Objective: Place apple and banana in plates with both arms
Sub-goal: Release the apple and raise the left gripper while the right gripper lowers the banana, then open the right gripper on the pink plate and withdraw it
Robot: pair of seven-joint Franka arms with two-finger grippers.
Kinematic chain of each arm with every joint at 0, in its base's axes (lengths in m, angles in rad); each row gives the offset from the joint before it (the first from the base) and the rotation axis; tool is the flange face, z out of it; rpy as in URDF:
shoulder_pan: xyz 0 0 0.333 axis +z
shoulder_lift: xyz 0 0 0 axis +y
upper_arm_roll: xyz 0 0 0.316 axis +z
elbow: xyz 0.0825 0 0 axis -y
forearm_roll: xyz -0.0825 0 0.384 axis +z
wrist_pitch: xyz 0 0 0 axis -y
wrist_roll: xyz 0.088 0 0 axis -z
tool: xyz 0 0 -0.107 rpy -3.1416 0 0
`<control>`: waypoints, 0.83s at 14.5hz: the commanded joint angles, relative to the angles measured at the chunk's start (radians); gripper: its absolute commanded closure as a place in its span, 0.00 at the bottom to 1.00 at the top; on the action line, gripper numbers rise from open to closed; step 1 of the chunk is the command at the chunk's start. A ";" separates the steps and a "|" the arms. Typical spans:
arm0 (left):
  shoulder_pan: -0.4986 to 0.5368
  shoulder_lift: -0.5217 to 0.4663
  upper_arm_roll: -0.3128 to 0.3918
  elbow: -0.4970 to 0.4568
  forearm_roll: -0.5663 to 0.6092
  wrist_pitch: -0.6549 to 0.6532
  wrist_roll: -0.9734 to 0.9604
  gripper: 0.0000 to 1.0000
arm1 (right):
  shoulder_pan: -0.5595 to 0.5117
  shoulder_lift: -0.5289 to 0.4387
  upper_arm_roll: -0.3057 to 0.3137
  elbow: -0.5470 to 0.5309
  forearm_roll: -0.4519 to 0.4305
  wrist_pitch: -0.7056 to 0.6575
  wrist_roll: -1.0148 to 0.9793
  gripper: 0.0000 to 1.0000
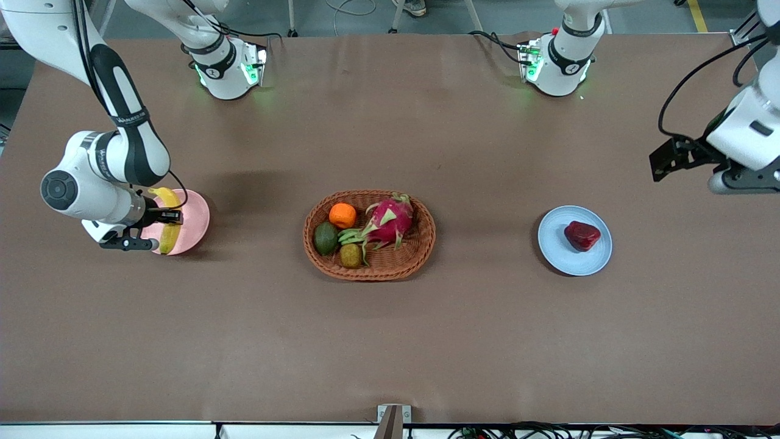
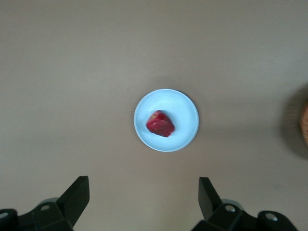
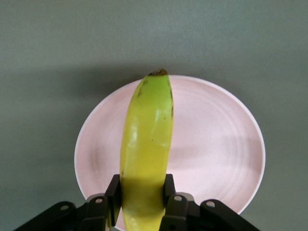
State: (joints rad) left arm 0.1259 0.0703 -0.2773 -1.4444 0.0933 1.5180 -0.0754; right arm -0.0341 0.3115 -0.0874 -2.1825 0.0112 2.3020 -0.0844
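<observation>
Pale pink plate (image 1: 194, 227) toward the right arm's end of the desk (image 1: 390, 329), with the banana (image 1: 169, 221) held over it by the right gripper (image 1: 163, 230). The right wrist view shows both fingers (image 3: 113, 196) clenched on the banana's middle part, its stem tip pointing out across the plate; the grip near the banana's middle lets the fruit's length lie over the plate's middle before release. Whether the banana already touches the plate cannot be told. The blue plate (image 1: 574, 240) lies toward the left arm's end, with the apple (image 1: 582, 235) resting in it, slightly off centre and free of any contact. The left gripper (image 2: 144, 202) hangs over the desk near that plate, fingers spread wide and empty; the left arm is moving. The basket (image 1: 421, 231) of other fruit stands between the two plates, well apart from each. Judged remaining: setting down and letting go of the banana.
</observation>
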 commanded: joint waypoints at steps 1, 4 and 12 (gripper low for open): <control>-0.070 -0.081 0.108 -0.046 -0.072 -0.025 0.055 0.00 | -0.032 -0.005 0.017 -0.020 -0.022 0.008 0.000 0.27; -0.127 -0.158 0.161 -0.131 -0.081 -0.039 0.052 0.00 | -0.033 -0.054 0.017 0.009 -0.024 -0.050 -0.003 0.00; -0.124 -0.208 0.150 -0.176 -0.087 -0.055 0.036 0.00 | -0.035 -0.109 0.031 0.640 -0.008 -0.645 0.058 0.00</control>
State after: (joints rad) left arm 0.0000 -0.1082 -0.1301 -1.5934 0.0237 1.4673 -0.0395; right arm -0.0605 0.1807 -0.0796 -1.6907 0.0116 1.7573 -0.0595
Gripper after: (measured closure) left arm 0.000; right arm 0.000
